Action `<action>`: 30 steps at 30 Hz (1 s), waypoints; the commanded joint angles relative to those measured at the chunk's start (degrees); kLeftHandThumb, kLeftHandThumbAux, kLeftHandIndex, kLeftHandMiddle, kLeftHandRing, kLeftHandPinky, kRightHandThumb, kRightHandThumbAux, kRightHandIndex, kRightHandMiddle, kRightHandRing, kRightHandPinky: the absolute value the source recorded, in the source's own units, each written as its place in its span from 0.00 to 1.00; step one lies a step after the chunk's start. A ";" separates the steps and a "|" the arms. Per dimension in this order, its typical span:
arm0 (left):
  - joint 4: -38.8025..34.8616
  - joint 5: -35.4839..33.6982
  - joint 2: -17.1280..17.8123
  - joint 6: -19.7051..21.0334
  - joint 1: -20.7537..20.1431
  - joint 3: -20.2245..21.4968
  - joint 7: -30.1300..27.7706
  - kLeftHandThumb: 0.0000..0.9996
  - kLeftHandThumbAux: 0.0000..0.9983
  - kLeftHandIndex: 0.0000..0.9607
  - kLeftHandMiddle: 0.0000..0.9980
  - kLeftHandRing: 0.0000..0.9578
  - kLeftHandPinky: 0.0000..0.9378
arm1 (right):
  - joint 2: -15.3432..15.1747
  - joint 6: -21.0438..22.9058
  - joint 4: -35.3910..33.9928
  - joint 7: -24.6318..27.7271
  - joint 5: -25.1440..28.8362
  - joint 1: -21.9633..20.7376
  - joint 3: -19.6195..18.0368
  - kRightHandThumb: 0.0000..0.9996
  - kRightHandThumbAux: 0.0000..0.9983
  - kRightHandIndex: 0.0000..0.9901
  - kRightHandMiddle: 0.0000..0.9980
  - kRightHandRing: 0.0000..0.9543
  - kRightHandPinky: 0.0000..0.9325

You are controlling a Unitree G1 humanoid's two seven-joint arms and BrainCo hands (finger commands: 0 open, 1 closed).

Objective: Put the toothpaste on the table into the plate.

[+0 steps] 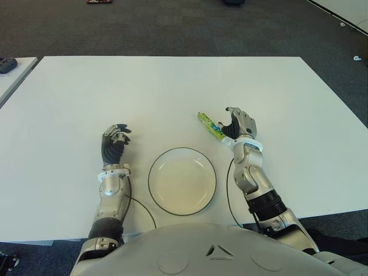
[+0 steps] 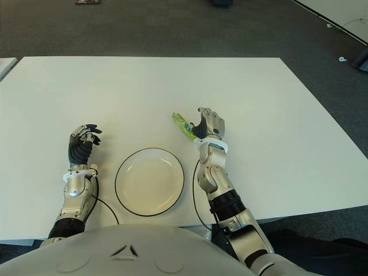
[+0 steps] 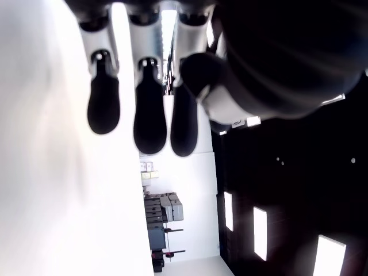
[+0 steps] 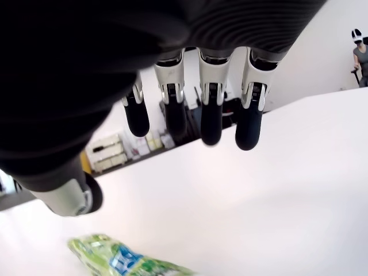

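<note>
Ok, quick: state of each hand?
Left hand: mostly closed, holding nothing, left of the plate.
Right hand: open, beside the toothpaste, not grasping.

Count on the counter (image 1: 172, 86): one toothpaste (image 1: 210, 126), green and yellow; one plate (image 1: 182, 181), white with a dark rim. Robot hands: two, the left robot hand (image 1: 115, 142) and the right robot hand (image 1: 240, 122). A second white surface (image 1: 14, 72) shows at the far left edge, bearing one dark item (image 1: 6, 64) that cannot be identified. Floor beyond the counter: two small light bits (image 1: 356, 58) at far right. One person (image 4: 361, 52) stands in the background of the right wrist view.
</note>
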 commanded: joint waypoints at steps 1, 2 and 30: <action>2.15 0.05 0.00 -0.70 0.68 -0.14 -0.97 0.83 0.68 0.42 0.50 0.67 0.67 | 1.39 -3.03 1.08 -4.29 3.57 0.87 -2.48 0.57 0.67 0.38 0.38 0.47 0.56; 2.21 0.09 0.09 -0.71 0.61 -0.15 -0.99 0.83 0.68 0.42 0.50 0.67 0.68 | 1.67 -3.49 1.31 -5.15 4.10 0.84 -2.85 0.61 0.69 0.40 0.39 0.49 0.57; 2.79 1.88 0.66 0.17 0.35 0.35 0.53 0.83 0.68 0.42 0.50 0.66 0.65 | -2.42 -3.94 3.29 0.70 3.33 -0.40 0.19 0.61 0.58 0.38 0.30 0.31 0.34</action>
